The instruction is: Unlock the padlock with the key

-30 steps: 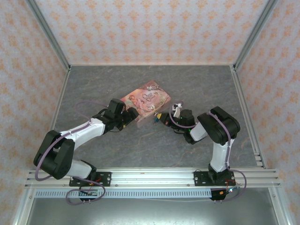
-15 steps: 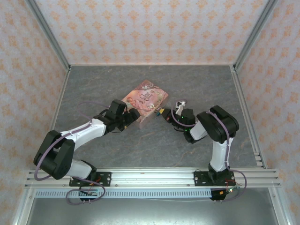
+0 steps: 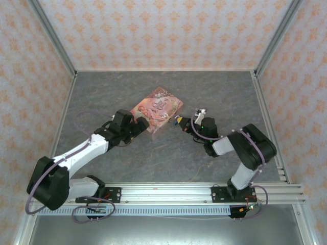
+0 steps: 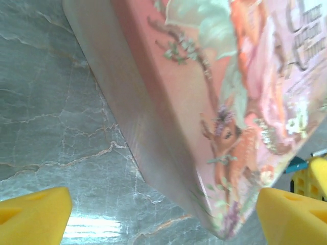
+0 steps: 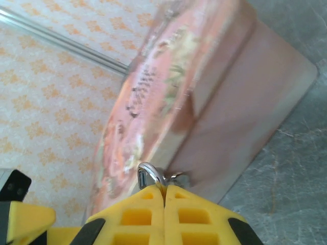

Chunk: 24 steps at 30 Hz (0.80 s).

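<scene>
I think the job is nearly done, because the right end effector holds the lock free of the tin. The pink picture tin box (image 3: 157, 108) lies near the middle of the grey stone-look tabletop (image 3: 102, 92). The left end effector (image 4: 163, 206) is spread wide, with a corner of the tin between its yellow fingers (image 4: 33, 214). The right end effector (image 5: 164, 195) is squeezed tight on a small silver metal loop (image 5: 150, 172), right by the tin's side. I think that loop belongs to the lock. A bit of the tiny blue-teal padlock (image 4: 298, 165) peeks out just beside the right end effector. The key is too small to make out. I think these steps are left: carry the lock away from the tin and let it go.
</scene>
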Each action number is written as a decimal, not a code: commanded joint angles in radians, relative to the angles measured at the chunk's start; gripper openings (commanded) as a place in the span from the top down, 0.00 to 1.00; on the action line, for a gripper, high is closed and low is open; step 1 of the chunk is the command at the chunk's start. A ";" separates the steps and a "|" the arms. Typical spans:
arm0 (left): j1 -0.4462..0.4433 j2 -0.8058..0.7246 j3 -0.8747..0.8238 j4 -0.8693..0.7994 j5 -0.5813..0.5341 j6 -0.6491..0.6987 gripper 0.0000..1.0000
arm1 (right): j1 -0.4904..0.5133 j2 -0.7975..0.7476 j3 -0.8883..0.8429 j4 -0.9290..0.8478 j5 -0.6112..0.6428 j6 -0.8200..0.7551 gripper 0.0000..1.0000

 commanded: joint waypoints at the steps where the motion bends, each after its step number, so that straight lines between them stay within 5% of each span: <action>1: -0.005 -0.084 -0.005 -0.081 -0.114 0.037 0.04 | -0.007 -0.157 -0.009 -0.225 0.009 -0.114 1.00; 13: 0.000 -0.383 -0.057 -0.166 -0.323 0.084 0.00 | -0.007 -0.788 0.183 -1.252 0.031 -0.389 1.00; 24: 0.010 -0.377 0.003 -0.238 -0.394 0.120 0.00 | -0.006 -0.765 0.351 -1.716 -0.019 -0.383 1.00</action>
